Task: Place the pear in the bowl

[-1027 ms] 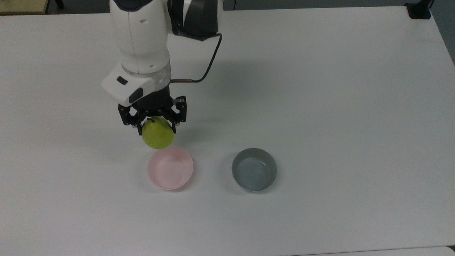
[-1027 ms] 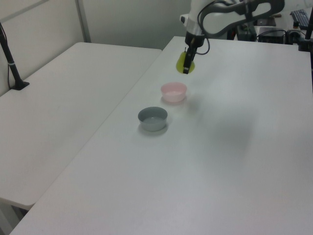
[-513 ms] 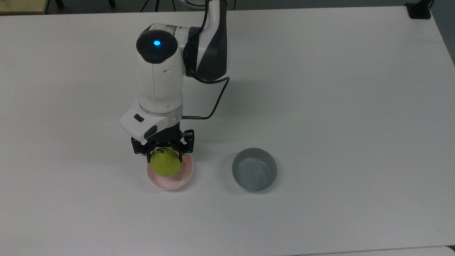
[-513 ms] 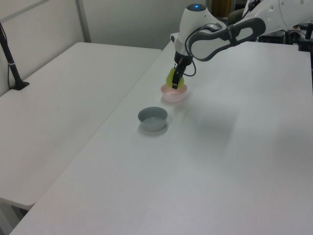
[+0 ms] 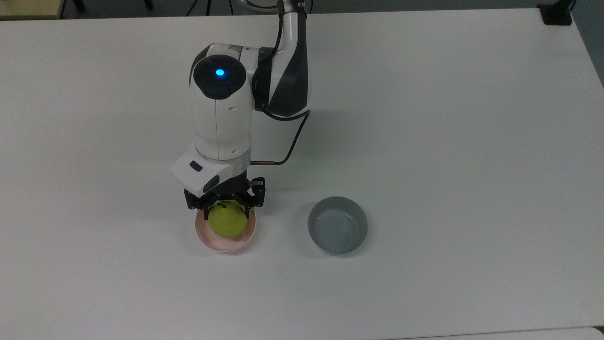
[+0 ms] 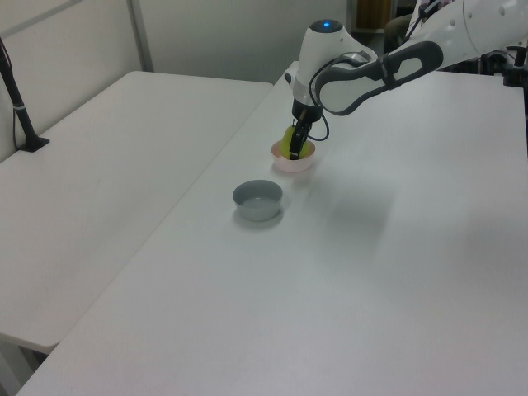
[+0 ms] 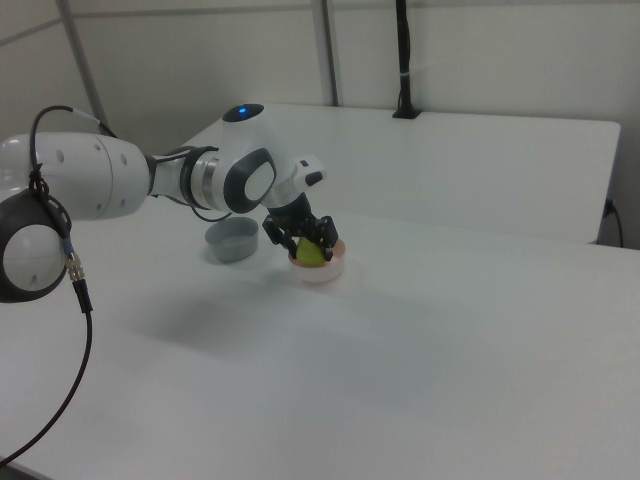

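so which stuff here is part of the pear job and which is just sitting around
Part of the job:
- pear, held in the gripper
- pink bowl, beneath the pear

Just lying about:
- grey-blue bowl, empty, at the top view's right of the pink one

2 bowls (image 5: 226, 238) (image 5: 337, 225), 1 pear (image 5: 227, 225)

In the top view, my gripper (image 5: 225, 211) sits left of centre in the lower half of the frame, closed around the pear (image 5: 227, 225), which is over the bowl (image 5: 218, 242) and low inside its rim. The second bowl (image 5: 337, 225) stands apart to the top view's right, both on the table (image 5: 448, 141). In the right view, that second bowl (image 7: 232, 241) lies behind and left.
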Robot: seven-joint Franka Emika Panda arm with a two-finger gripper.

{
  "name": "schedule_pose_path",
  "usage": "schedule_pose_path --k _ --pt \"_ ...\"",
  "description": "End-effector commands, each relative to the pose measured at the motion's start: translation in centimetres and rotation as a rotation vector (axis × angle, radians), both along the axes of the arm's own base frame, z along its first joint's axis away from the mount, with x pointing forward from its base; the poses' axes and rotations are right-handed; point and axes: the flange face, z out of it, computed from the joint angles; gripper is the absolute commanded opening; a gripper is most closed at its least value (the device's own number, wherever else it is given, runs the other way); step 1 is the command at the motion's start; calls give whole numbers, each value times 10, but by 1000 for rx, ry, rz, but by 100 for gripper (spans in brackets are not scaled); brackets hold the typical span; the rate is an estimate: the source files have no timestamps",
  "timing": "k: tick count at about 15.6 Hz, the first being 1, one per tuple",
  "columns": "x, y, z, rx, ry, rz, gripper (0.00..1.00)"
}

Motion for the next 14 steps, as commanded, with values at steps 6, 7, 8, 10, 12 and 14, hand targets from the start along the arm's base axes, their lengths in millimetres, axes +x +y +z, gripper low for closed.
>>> schedule_pose_path --k 6,7,8,10,12,14 --pt "2 7 24 15 -52 -15 100" --pt "2 5 28 17 -57 -18 100" --pt "2 4 36 18 -68 -19 100" --pt "0 2 48 23 -78 -22 100" --pt "-6 0 59 31 -80 -28 100" --pt "-18 -6 84 51 -97 -71 100"
